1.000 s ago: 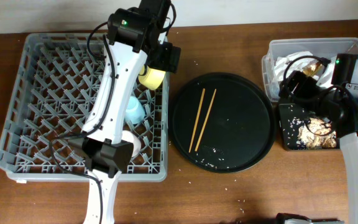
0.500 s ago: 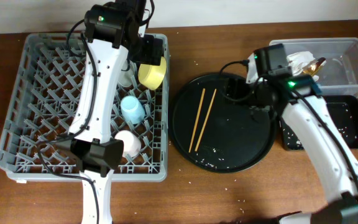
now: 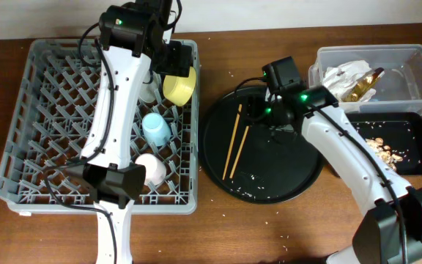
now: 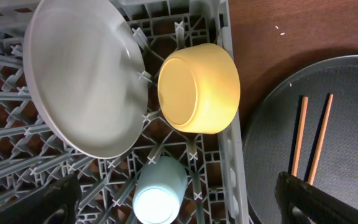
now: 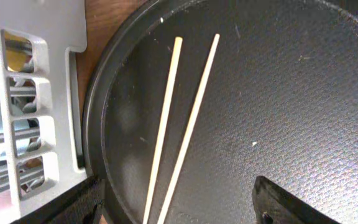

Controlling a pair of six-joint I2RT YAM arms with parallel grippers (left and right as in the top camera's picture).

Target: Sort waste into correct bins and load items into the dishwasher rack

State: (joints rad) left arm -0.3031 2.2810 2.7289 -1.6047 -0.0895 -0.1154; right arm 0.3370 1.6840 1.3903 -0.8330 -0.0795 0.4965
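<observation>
Left gripper: fingers are spreading wide with nothing between them; it is hanging over the far right corner of the rack, above the yellow bowl and the blue cup.
Right gripper: fingers are spreading wide and gripping nothing; it is hovering over the left part of the tray, with the chopsticks lying inside the span of the fingers. Cannot tell if it is touching them.
Rack: grey dish rack, taking up the left end of the table.
Yellow bowl: lying tipped on its side in the rack's far right corner.
Plate: white, leaning on edge just left of the yellow bowl.
Blue cup: sitting among the tines, just in front of the yellow bowl.
White cup: sitting near the rack's front right corner, partly hidden by the left arm.
Tray: round and black, at the table's centre, just right of the rack, with crumbs scattered on it.
Chopsticks: a pair lying side by side on the left half of the tray, nearly parallel, not yet in the rack.
Clear bin: sitting at the far right corner, holding crumpled wrappers.
Black bin: sitting at the right edge, just in front of the clear bin, with food scraps inside.
</observation>
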